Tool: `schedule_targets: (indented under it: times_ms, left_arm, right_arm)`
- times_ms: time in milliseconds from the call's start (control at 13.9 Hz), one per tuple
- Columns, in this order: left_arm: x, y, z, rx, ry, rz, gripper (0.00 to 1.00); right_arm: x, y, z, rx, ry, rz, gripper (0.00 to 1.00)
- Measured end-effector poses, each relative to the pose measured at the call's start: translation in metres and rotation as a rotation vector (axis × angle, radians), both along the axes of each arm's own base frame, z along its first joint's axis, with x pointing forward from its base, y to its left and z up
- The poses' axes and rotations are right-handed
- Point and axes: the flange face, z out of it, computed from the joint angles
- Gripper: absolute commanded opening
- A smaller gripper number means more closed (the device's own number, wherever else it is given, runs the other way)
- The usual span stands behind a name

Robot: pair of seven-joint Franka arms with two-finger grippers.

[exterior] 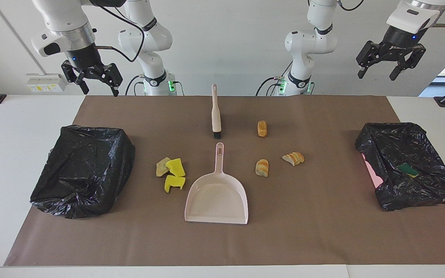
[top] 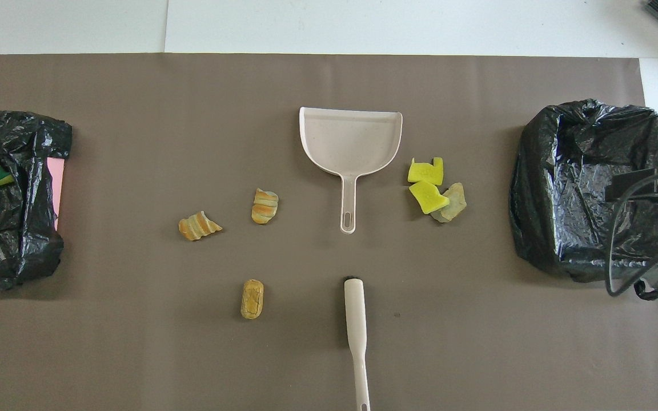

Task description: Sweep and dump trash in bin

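Facing view: nothing swept yet, left gripper and right gripper raised with fingers released, brush and dustpan to be grasped next.

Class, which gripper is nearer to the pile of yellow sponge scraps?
Right. The right gripper hangs open above its own end of the table, the end the yellow sponge scraps lie toward; the left gripper hangs open above the other end.

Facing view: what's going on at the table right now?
Nothing is being handled yet. The left pincer and right pincer hang open above the robots' edge of the table. The brush and dustpan lie untouched mid-table, with bread chunks and yellow sponge scraps loose beside the pan, between two black-lined bins.
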Motion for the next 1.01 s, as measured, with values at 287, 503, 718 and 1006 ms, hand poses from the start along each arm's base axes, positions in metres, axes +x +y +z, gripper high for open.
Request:
schedule_targets:
  times_ms: [287, 503, 718, 1006]
  left_arm:
    - [0.0, -0.003, 0.0, 0.0, 0.002, -0.006, 1.0]
    - [-0.001, -0.003, 0.0, 0.001, 0.003, -0.006, 1.0]
    - [-0.001, -0.008, 0.0, 0.001, 0.003, -0.014, 1.0]
    - [-0.001, -0.01, 0.0, 0.001, 0.003, -0.019, 1.0]
  right_arm:
    - [0.0, -0.003, 0.0, 0.0, 0.0, -0.005, 1.0]
    - [0.0, -0.003, 0.0, 0.0, 0.0, -0.006, 1.0]
    - [0.002, 0.001, -0.004, 0.001, 0.002, 0.001, 1.0]
    - [0.014, 0.01, -0.013, 0.001, -0.026, 0.018, 1.0]
